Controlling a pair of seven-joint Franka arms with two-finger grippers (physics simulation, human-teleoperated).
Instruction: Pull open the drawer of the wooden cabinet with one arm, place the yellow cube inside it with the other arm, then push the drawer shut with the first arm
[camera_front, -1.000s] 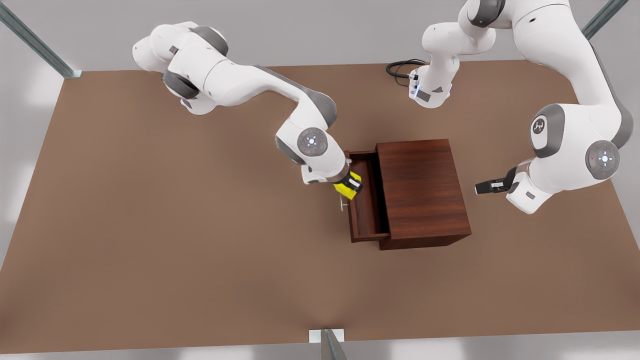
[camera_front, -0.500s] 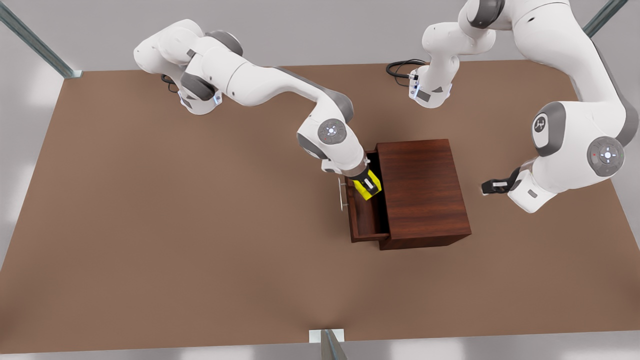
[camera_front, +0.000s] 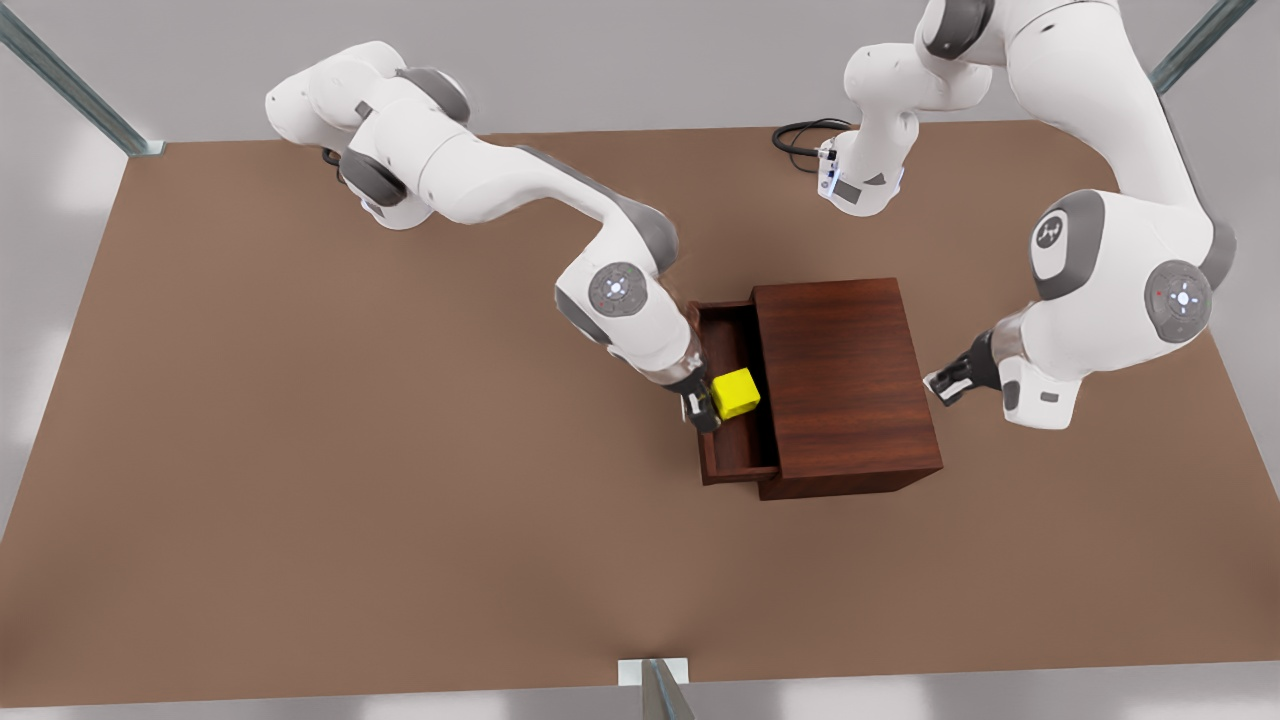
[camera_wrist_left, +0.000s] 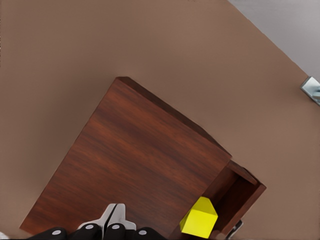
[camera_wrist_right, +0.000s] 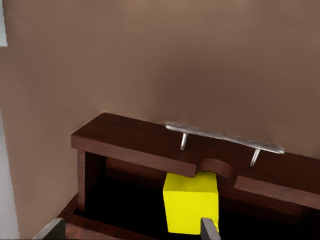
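- The yellow cube (camera_front: 736, 393) sits inside the open drawer, about midway along it and close behind the front panel. The right gripper (camera_front: 703, 408) hangs just beside it, over the panel's edge.
- The right gripper's fingers are spread wider than the cube and no longer pinch it. I judge the cube released, though I cannot tell whether it rests flat on the drawer floor.
- The drawer (camera_front: 735, 450) stands pulled well out of the wooden cabinet (camera_front: 845, 380), toward the front view's left. Its silver bar handle (camera_wrist_right: 225, 139) is on the outer face of the panel, and nothing grips it.
- The left gripper (camera_front: 940, 383) waits off the cabinet's opposite side, at the front view's right. It is near the cabinet but apart from it, with its fingertips pressed together on nothing.
- Progress: opening looks done and placing is all but done.
- Left to do: the right arm must clear the drawer, then the drawer needs pushing shut across the brown table (camera_front: 400, 500).
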